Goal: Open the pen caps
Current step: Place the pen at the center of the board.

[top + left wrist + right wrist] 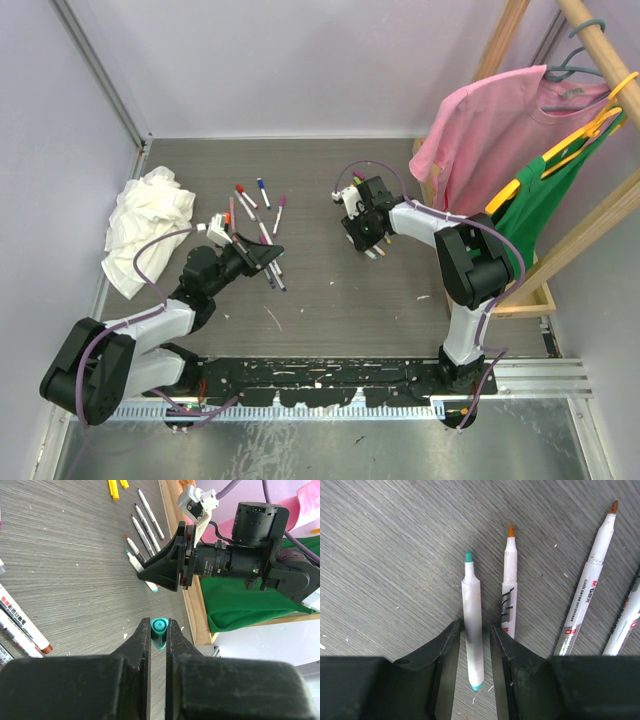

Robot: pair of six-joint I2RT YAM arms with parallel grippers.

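Grey wood-grain tabletop (pixel 330 300), matte and flecked with white, carries thin white pens (pixel 591 575). Left gripper (pixel 159 624) is pinched tight on a small round teal cap (pixel 159 628), its stepped end facing outward. Right gripper (pixel 475 627) stands slightly parted around a smooth white barrel (pixel 471 605) with its teal nib bare and a gap showing beside one finger

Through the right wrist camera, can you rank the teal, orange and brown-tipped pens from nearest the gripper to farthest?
1. Teal-tipped pen: between the fingers of the right gripper.
2. Orange-tipped pen: just beside, picture right.
3. Brown-tipped pen: farther right again.
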